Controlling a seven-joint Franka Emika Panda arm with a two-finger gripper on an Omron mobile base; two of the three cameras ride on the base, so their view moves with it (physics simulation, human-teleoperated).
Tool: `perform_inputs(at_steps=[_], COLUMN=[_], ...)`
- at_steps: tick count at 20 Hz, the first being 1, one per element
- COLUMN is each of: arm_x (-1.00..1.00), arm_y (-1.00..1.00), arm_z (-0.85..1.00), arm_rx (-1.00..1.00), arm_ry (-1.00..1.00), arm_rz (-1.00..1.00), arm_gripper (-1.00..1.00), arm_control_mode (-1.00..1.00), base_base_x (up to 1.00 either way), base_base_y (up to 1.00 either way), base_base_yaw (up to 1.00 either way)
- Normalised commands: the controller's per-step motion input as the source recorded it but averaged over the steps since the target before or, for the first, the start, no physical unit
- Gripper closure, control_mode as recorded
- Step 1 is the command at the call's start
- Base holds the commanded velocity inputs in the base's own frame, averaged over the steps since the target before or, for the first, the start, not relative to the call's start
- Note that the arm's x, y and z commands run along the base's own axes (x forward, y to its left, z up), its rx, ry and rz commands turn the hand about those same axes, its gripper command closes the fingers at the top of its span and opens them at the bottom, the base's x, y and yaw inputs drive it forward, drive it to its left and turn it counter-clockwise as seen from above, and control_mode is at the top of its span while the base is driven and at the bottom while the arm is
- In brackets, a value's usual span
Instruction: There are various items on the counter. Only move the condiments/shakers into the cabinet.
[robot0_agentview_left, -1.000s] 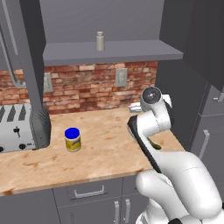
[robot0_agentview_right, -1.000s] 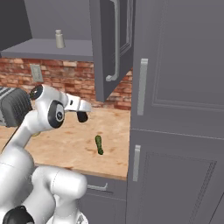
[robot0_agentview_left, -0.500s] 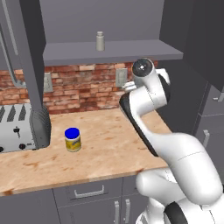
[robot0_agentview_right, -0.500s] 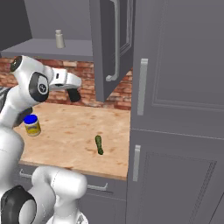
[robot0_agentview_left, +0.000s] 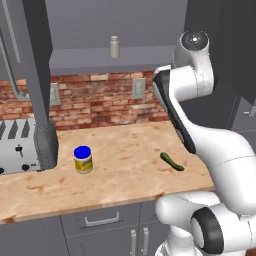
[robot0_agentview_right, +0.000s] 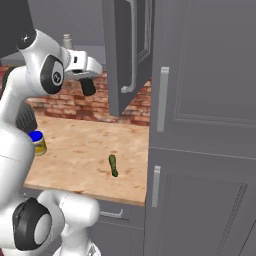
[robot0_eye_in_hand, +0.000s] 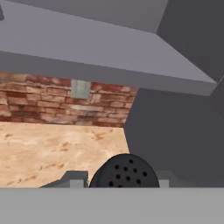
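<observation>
Hand view: the jaws are clamped on the black shaker, whose round, perforated top sits at the bottom of the picture between the two finger tips. Past it runs the tan counter, the brick wall with a grey outlet on it, and, above that, the front edge and top of the cabinet shelf; a dark panel closes the right side. In the right base view the gripper hangs high over the counter, just below shelf level, with the dark shaker pointing down out of it beside the open cabinet door. The grey shaker stands upright on the shelf behind the hand (in the left base view it is near the shelf's middle, well clear of the arm). On the counter the jar with its blue lid stands upright near the toaster, a little in front of it and apart from it. The green vegetable lies flat towards the counter's right end, close to the arm's base and well away from the jar; the right base view shows it lying just short of the tall grey cupboard. The cabinet is open, its left door swung out over the toaster.
</observation>
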Motion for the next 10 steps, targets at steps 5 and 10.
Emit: perform_inputs(at_steps=[5, 10], arm_x=[-0.25, -0.06], arm_y=[-0.16, 0.03], arm_z=[0.23, 0.83], arm_rx=[0.06, 0.00], arm_ry=[-0.19, -0.17], arm_rz=[0.01, 0.00], arm_gripper=[1.00, 1.00], arm_control_mode=[-1.00, -1.00], base_base_x=[0.00, 0.00], base_base_y=[0.00, 0.00], base_base_yaw=[0.00, 0.00])
